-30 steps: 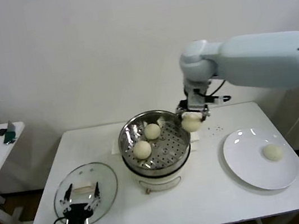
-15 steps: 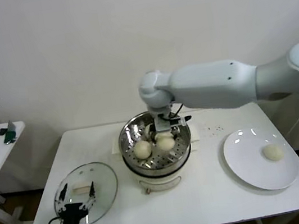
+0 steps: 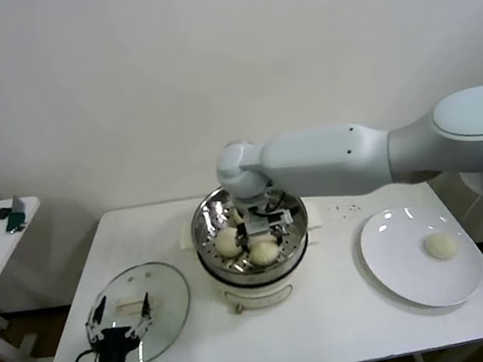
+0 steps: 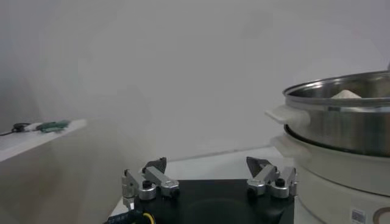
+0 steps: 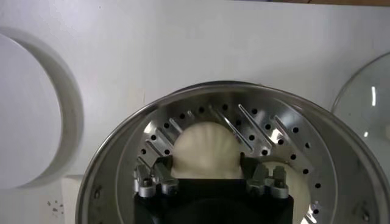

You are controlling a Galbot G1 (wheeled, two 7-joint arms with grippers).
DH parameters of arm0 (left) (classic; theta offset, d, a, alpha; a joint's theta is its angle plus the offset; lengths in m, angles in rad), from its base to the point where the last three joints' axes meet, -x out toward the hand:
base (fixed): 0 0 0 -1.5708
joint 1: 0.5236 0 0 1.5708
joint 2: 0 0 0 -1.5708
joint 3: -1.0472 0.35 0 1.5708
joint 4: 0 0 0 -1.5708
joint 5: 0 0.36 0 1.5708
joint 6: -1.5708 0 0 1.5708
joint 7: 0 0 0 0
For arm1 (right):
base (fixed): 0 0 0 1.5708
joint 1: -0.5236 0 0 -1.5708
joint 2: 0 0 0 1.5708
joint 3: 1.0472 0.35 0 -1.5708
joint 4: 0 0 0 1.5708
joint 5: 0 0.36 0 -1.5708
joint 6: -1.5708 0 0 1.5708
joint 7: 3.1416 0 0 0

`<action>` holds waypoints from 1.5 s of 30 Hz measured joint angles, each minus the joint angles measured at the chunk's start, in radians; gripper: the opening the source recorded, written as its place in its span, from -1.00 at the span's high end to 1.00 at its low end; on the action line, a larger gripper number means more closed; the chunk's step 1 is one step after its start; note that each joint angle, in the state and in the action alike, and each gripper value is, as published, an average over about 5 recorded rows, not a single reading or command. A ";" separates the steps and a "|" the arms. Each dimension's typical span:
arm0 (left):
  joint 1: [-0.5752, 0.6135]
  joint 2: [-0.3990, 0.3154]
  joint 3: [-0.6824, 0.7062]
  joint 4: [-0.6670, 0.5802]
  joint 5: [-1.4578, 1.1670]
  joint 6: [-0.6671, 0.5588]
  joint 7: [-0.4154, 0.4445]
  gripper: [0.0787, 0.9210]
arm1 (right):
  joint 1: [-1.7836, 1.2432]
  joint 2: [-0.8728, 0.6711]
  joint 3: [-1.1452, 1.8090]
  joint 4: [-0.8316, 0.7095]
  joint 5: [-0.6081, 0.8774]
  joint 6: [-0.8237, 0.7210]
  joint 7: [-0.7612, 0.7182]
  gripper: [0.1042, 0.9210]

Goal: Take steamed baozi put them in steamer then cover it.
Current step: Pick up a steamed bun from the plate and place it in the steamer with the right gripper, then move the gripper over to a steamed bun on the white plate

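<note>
Item: right end effector (image 5: 207,178), lowered inside the steamer (image 3: 297,227), fingers releasing a baozi (image 5: 206,149) on the perforated floor; two more baozi (image 3: 227,242) already lie in the basket, one remaining baozi (image 3: 440,245) sits on the white plate (image 3: 393,267) at the counter's (image 3: 336,313) right; glass lid (image 3: 169,289) lies flat at left, left end effector (image 4: 210,176) spread wide and idle near it. Step in hand: depositing the third bun; next calls for lifting clear of the rim, fetching the plate's bun.
</note>
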 measured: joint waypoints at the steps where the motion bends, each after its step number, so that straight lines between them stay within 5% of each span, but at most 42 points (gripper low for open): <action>1: -0.001 0.000 -0.001 0.000 0.000 0.000 0.000 -0.77 | -0.001 0.000 0.001 -0.001 0.000 0.001 0.000 -0.69; 20: 0.003 -0.002 0.000 -0.006 -0.001 -0.004 0.000 -0.77 | 0.041 -0.115 0.088 0.023 -0.006 -0.023 -0.008 -0.76; 36: 0.003 0.003 0.004 -0.016 -0.009 -0.007 0.000 -0.77 | 0.128 -0.540 0.045 0.088 0.299 -0.455 0.047 -0.76; 45: 0.019 0.001 0.004 -0.044 -0.008 -0.009 0.008 -0.77 | 0.002 -0.807 0.064 0.073 0.337 -0.577 0.062 -0.76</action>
